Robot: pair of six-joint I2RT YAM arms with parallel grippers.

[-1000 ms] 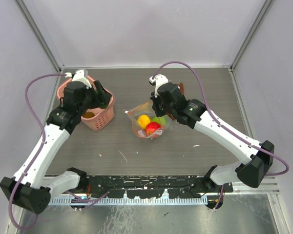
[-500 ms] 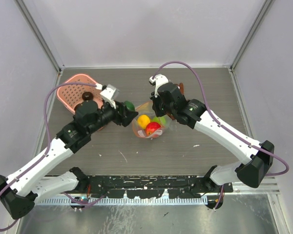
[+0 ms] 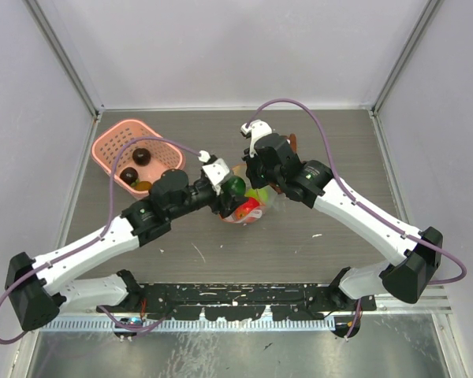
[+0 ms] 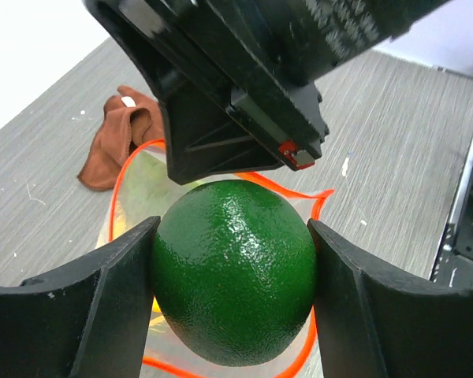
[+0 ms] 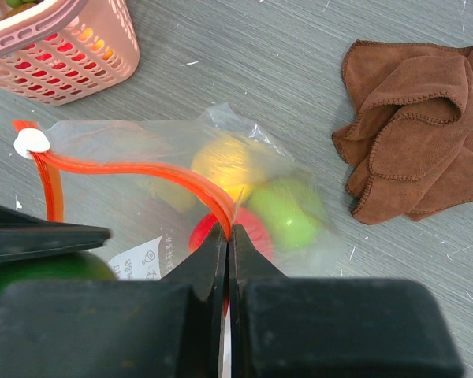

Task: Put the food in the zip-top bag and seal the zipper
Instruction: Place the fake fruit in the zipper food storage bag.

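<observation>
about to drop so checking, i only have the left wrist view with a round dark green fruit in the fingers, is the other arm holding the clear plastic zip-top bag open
observer: yes, the right gripper is shut on the thin red zipper strip at the mouth of the clear zip-top bag, pinching that rim.
operator: whats already inside under my round dark green fruit
observer: a yellow fruit, a light green fruit and a red fruit, seen through the plastic.
</observation>
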